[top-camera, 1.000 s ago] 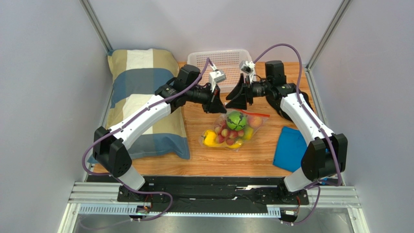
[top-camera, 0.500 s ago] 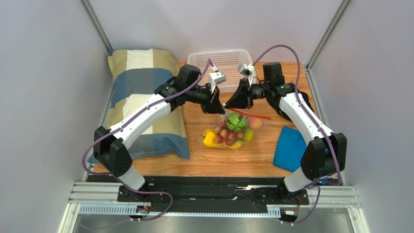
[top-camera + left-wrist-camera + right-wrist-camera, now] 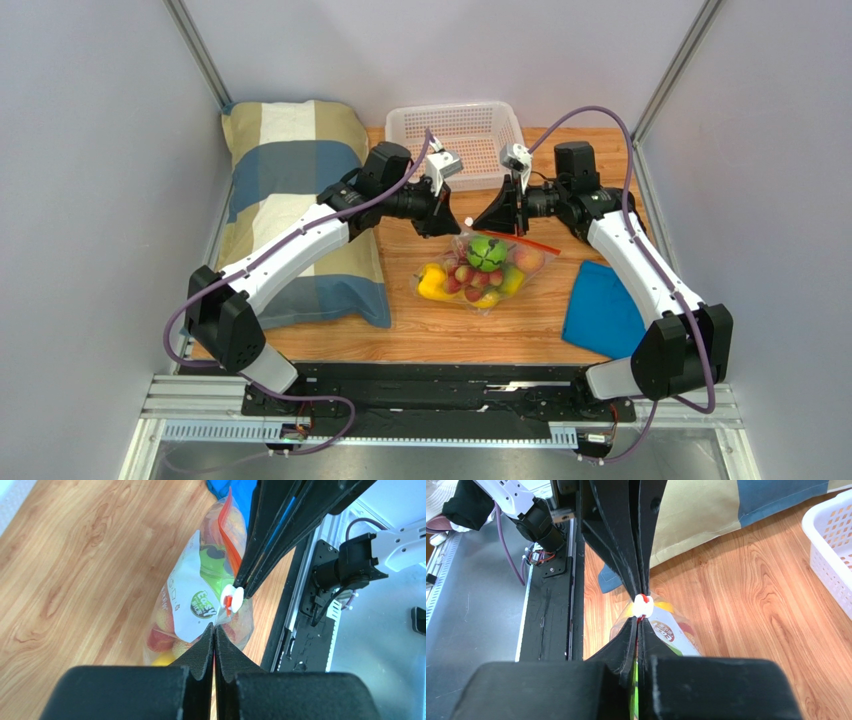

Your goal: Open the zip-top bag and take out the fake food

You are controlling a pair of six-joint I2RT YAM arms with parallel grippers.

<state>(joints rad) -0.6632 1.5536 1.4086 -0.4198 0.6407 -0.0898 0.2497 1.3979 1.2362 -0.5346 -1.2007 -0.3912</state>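
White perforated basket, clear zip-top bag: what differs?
The white perforated plastic basket is rigid; the clear zip-top plastic bag is soft. The basket shows no food; the bag holds glossy fake food. The basket stands free; the left claw and right claw pinch the bag's mouth. Both are plastic.

- The zip-top bag (image 3: 186,611) carries a white panel with a round green logo (image 3: 204,605); in the left wrist view its first word reads "Easy", and the word under it is too blurred to make out.
- The right wrist view shows the same panel's print (image 3: 665,630), unreadable there.
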